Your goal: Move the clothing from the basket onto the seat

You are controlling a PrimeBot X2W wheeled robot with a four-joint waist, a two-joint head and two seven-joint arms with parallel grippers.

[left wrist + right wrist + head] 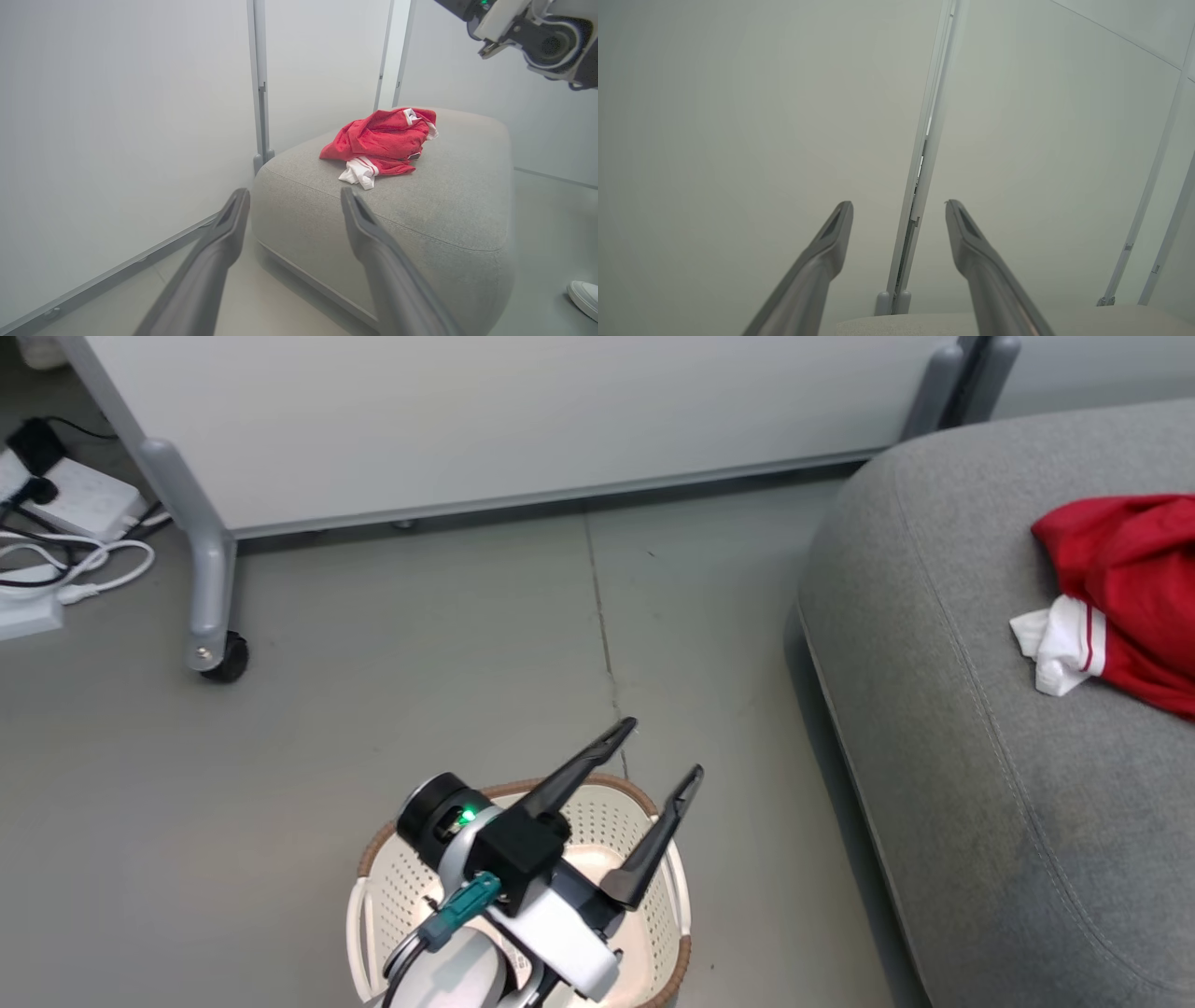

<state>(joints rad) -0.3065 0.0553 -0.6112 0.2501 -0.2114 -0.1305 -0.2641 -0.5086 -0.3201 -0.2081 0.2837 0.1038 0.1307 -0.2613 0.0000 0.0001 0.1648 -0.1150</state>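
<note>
The clothing (1130, 579) is a crumpled red heap with white striped trim, lying on the grey seat (980, 756) at the right. My left gripper (659, 752) hovers open and empty above the cream basket (373, 859), with its fingers pointing toward the seat. What shows of the basket's inside is bare white. In the left wrist view, the open left gripper (294, 196) faces the clothing (378, 140) on the seat (444, 196), well apart from it. My right arm's wrist (537, 32) hangs high above the seat. My right gripper (899, 205) is open and empty, facing pale panels.
A pale grey partition panel (523, 420) on wheeled legs (224, 658) stands behind the basket. Power strips and cables (65, 523) lie at the far left. A person's white shoe (584, 296) is on the floor beside the seat. Grey floor lies between basket and seat.
</note>
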